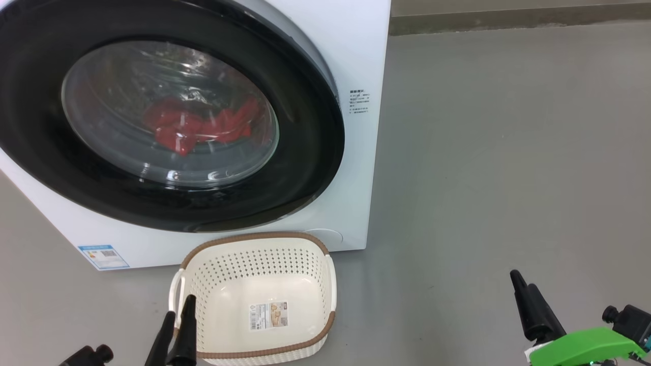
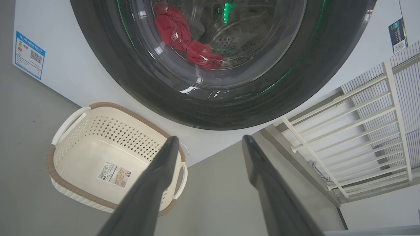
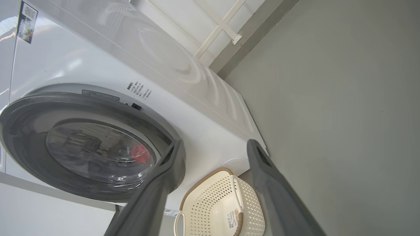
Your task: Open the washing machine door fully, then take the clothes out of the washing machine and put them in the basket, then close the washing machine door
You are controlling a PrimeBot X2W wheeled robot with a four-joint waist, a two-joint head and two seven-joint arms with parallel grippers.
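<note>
Glossy black-rimmed round glass door (image 1: 305,127), big white washer (image 1: 366,152), soft red clothes (image 1: 198,127) behind glass. At door's 6 o'clock: cream perforated plastic basket (image 1: 254,259), brown woven rim.

floor (image 1: 483,178): grey, bare | on it: washing machine (image 1: 363,56), basket (image 1: 244,264) just beside its front

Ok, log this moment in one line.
door shut | clothes inside washer | basket empty | left claw open | right claw open
</note>
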